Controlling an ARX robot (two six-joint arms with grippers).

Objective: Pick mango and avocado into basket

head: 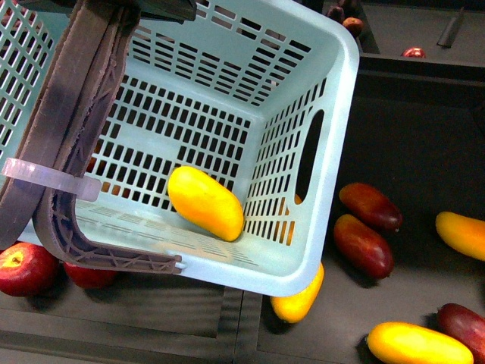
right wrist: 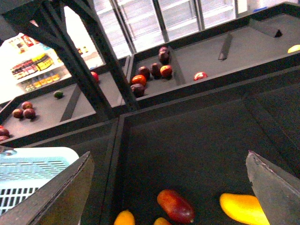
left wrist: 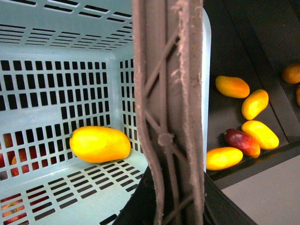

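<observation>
The light teal basket [head: 333, 114] hangs tilted over the dark fruit bins. My left gripper [left wrist: 171, 204] is shut on its rim, with a white band round one of the brown fingers. One yellow-orange mango [head: 204, 202] lies on the slotted floor in the basket's corner, also visible in the left wrist view [left wrist: 99, 144]. My right gripper [right wrist: 168, 157] is open and empty above a bin, beside the basket's corner [right wrist: 37, 168]. A small dark green fruit [right wrist: 58, 94] in a far bin may be the avocado; it is too small to be sure.
Loose yellow mangoes [head: 418, 345] and dark red mangoes [head: 364, 244] lie in the bin right of the basket. One yellow mango [head: 299, 299] sits partly under the basket's rim. Red apples [head: 26, 269] lie at its lower left. Raised dividers [right wrist: 117, 154] separate the bins.
</observation>
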